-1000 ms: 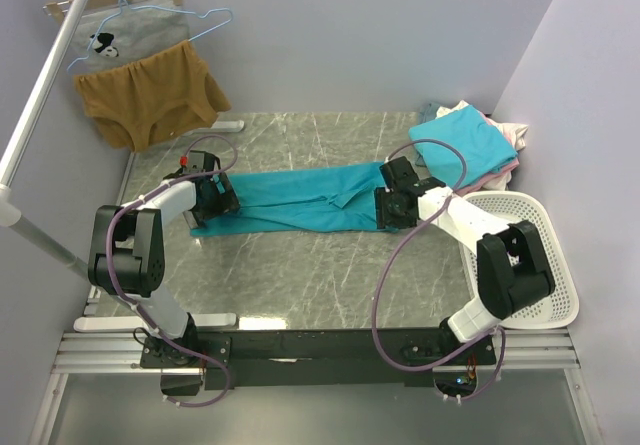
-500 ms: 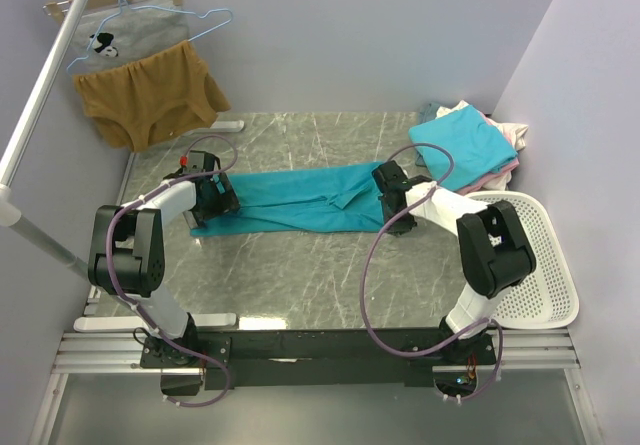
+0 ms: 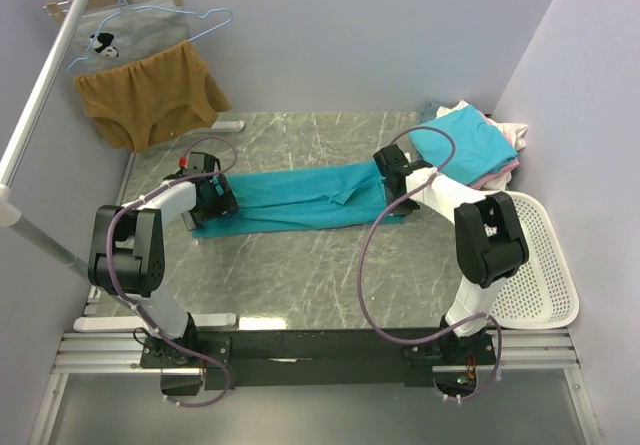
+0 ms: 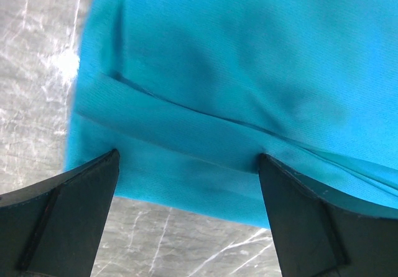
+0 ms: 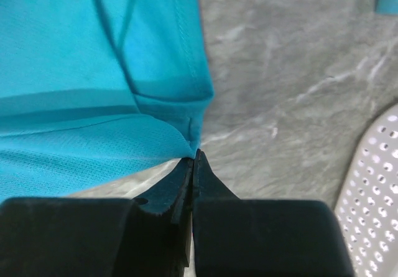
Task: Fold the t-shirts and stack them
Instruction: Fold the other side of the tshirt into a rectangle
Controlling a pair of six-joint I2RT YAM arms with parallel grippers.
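A teal t-shirt (image 3: 300, 197) lies folded into a long strip across the marble table. My left gripper (image 3: 215, 197) is open at the strip's left end. In the left wrist view its fingers (image 4: 68, 208) straddle the near hem of the teal t-shirt (image 4: 217, 71), low over the cloth. My right gripper (image 3: 388, 177) is at the strip's right end. In the right wrist view the right gripper (image 5: 194, 152) is shut, its tips pinching a corner of the teal t-shirt (image 5: 93, 71), which is slightly raised there. A turquoise t-shirt (image 3: 465, 145) tops a pile at the back right.
Pink and white shirts (image 3: 510, 135) lie under the turquoise one. A white perforated basket (image 3: 540, 255) stands at the right edge, also seen as basket (image 5: 379, 183). A mustard garment (image 3: 150, 95) and a grey printed one (image 3: 125, 40) hang at the back left by a slanted pole (image 3: 40, 95).
My right gripper has shut and shifted toward the near right corner of the teal strip, the arm swinging round. The left gripper has stayed open in place.
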